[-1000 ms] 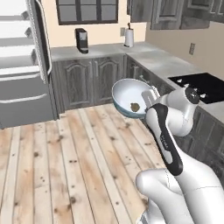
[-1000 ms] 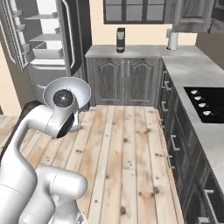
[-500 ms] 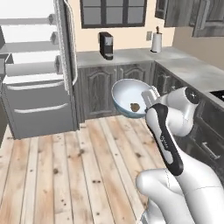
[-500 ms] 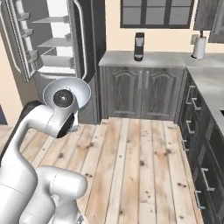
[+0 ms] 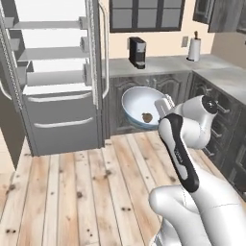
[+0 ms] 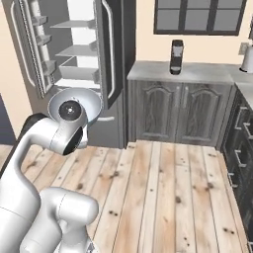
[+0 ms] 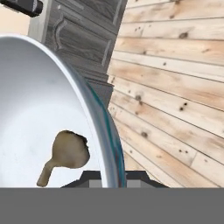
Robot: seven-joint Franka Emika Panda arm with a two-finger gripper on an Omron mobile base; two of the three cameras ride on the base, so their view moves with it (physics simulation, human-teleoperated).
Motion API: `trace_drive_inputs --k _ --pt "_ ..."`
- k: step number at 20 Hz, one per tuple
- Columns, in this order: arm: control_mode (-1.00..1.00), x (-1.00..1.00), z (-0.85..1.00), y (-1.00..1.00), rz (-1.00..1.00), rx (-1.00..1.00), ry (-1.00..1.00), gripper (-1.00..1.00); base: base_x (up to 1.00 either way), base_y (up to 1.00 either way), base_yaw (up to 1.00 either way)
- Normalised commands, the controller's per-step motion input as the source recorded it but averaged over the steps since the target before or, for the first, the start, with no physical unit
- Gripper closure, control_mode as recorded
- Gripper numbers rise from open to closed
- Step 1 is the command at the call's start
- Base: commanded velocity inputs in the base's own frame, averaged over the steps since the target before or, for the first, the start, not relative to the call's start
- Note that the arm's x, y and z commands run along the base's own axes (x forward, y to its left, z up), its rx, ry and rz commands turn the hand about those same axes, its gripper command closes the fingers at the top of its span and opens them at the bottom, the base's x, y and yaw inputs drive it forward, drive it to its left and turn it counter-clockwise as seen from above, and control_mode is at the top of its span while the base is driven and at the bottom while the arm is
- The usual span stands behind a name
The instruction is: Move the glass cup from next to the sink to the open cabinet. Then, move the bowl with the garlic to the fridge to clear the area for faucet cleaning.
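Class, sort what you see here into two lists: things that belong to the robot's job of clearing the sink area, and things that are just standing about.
Belongs to the job:
- bowl, held at its rim by the fingers
- garlic inside the bowl
- fridge, doors open

Just standing about:
- coffee machine on the counter
- paper towel roll on the counter

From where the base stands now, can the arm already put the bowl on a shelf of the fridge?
Probably not yet. The fridge stands open, nothing blocking its shelves, but bare floor lies between it and the bowl, which the tool holds by the rim with the garlic inside. The base likely must drive closer.
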Motion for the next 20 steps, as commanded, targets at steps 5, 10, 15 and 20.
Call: trace_drive_inputs --k 5,10,15,20 --pt "1.0 0.0 0.0 0.0 0.0 0.0 0.0 1.0 0.98 0.79 0.05" --pt "1.0 0.0 0.0 0.0 0.0 0.0 0.0 1.0 1.0 -0.01 0.11" --pt "1.0 0.0 0.0 0.0 0.0 0.0 0.0 1.0 0.76 0.55 0.01" --pt "1.0 0.0 0.0 0.0 0.0 0.0 0.0 1.0 0.12 0.97 0.02"
